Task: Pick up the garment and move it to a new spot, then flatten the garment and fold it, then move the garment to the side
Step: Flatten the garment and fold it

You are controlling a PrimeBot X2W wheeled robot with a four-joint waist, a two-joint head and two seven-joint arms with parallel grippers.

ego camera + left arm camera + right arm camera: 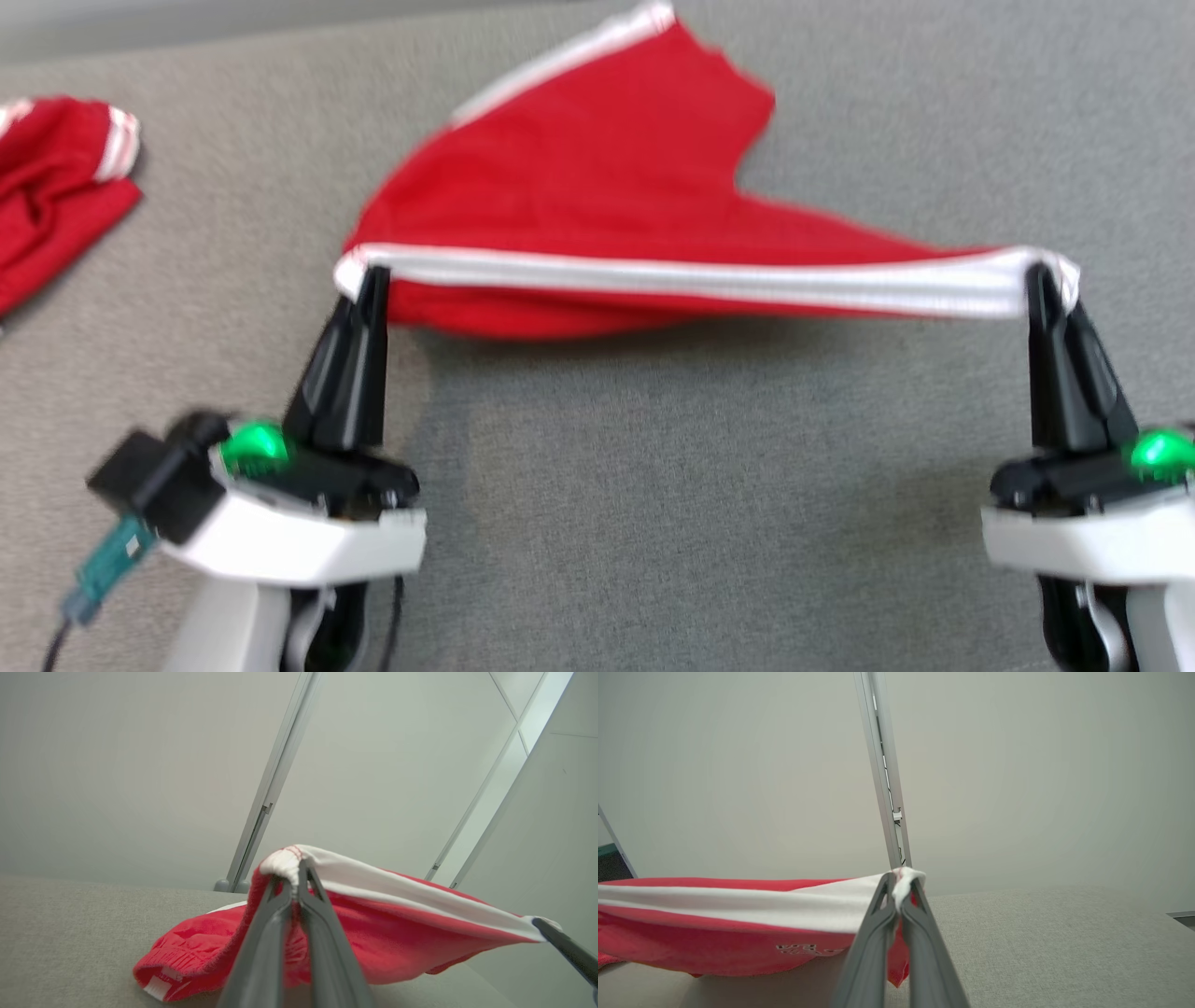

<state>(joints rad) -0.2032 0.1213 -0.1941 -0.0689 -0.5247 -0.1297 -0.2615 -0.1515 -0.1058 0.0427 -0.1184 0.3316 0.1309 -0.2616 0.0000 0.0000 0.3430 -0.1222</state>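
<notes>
The garment is red cloth with a white band along one edge, seemingly a pair of shorts. That band is stretched taut and lifted above the grey table, while the far part trails down onto the surface. My left gripper is shut on the band's left end, and my right gripper is shut on its right end. In the left wrist view my left gripper pinches bunched white cloth of the garment. The right wrist view shows my right gripper pinching the other end of the garment.
A second red garment with white stripes lies crumpled at the table's far left. The grey fabric tabletop stretches between my two arms. A pale wall with a metal upright stands behind the table.
</notes>
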